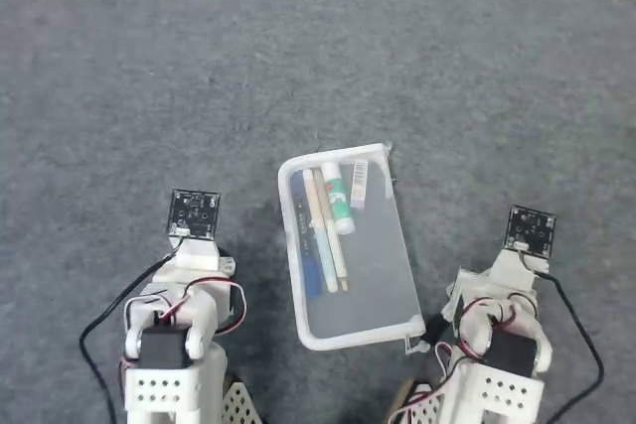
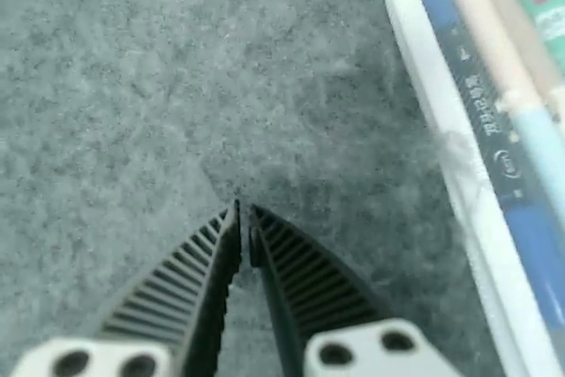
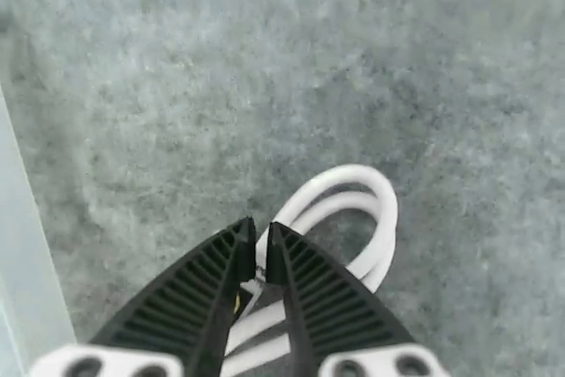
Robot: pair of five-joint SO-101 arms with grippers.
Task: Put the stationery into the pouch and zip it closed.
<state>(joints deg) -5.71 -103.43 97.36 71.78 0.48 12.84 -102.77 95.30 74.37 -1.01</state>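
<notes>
A clear plastic pouch (image 1: 373, 285) lies flat on the grey carpet between the two arms. Within its outline lie a blue pen (image 1: 304, 235), two pale pens (image 1: 328, 235), a white and green tube (image 1: 338, 198) and a small white piece (image 1: 359, 184). A small tab (image 1: 412, 346) sticks out at the pouch's near right corner. My left gripper (image 2: 243, 214) is shut and empty over bare carpet, beside the pouch's rim (image 2: 424, 112) and the blue pen (image 2: 494, 156). Over the carpet on the pouch's other side, my right gripper (image 3: 260, 229) is shut and empty.
A white cable loop (image 3: 375, 209) lies under the right gripper. The pouch's edge (image 3: 18, 245) borders the right wrist view. Both arm bases (image 1: 174, 364) (image 1: 497, 374) stand at the near edge. Open carpet stretches to the far wall.
</notes>
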